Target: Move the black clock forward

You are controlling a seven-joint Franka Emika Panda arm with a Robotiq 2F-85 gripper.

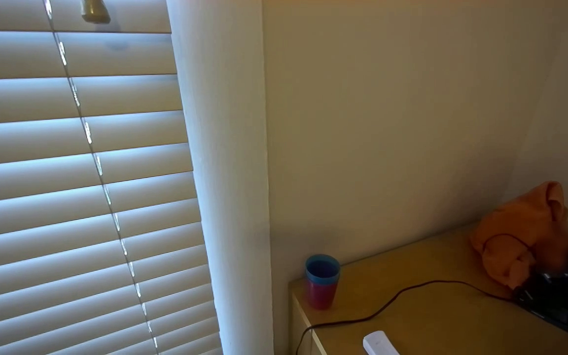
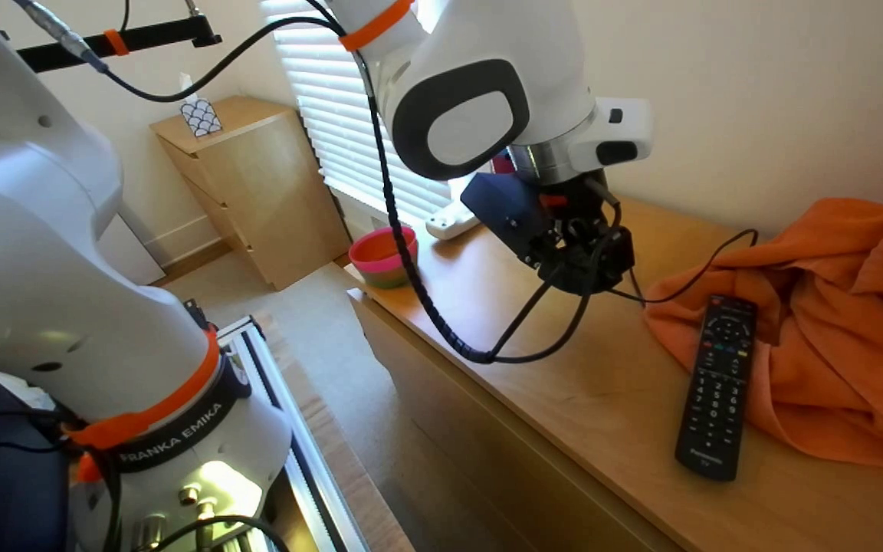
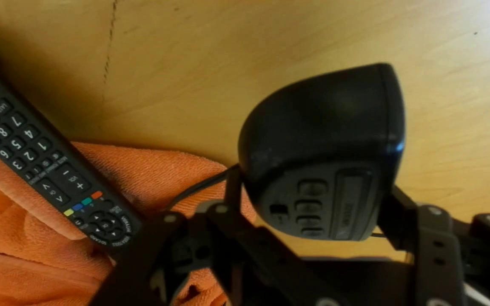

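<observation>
- The black clock (image 3: pixel 323 148) is being gripped at two sides by the gripper (image 3: pixel 315 199), whose fingers (image 3: pixel 400 223) are being parted only by the clock's width.
- Whether the clock, between the fingers, is being held clear of the table (image 2: pixel 610 383) is not being shown clearly.
- A black cord (image 3: pixel 198 187) is being seen at both sides of the gripper in the wrist view.
- Beside the gripper, a Panasonic TV remote control (image 2: pixel 717 387) is lying partly on an orange cloth (image 2: pixel 832 368) and partly over the table.
- Well apart from the gripper, toward the window blinds (image 2: pixel 334 115), a pink-rimmed bowl (image 2: pixel 380 259) is being carried near the table's edge.
- Also well apart from the gripper, a blue-and-pink cup (image 1: pixel 322 283) is being carried by the table near the wall (image 1: pixel 387 123).
</observation>
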